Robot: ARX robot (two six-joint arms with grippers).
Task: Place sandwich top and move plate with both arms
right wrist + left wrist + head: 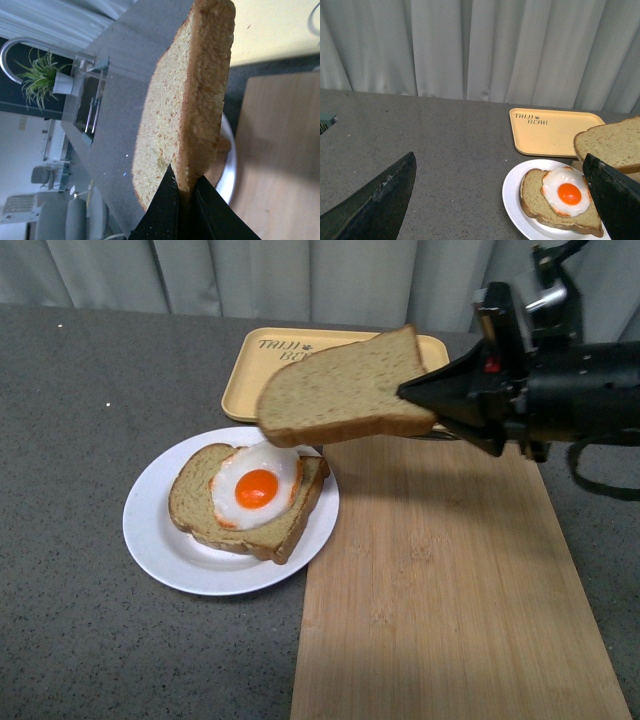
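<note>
The sandwich top (340, 390), a plain brown bread slice, hangs in the air just right of and above the white plate (160, 540). My right gripper (425, 400) is shut on its right edge, seen close in the right wrist view (186, 186) with the slice (185, 100) at a slant. On the plate lies a bread slice bearing a fried egg (255, 490). My left gripper (502, 200) is open, its fingers (375, 205) wide apart, looking at the plate (512, 192) and the held slice (612, 142). It does not show in the front view.
A yellow tray (250, 370) with printed words lies behind the plate. A wooden board (450, 590) lies right of the plate, under my right arm. The counter is grey; curtains hang behind. A sink, tap and plant (45, 75) show in the right wrist view.
</note>
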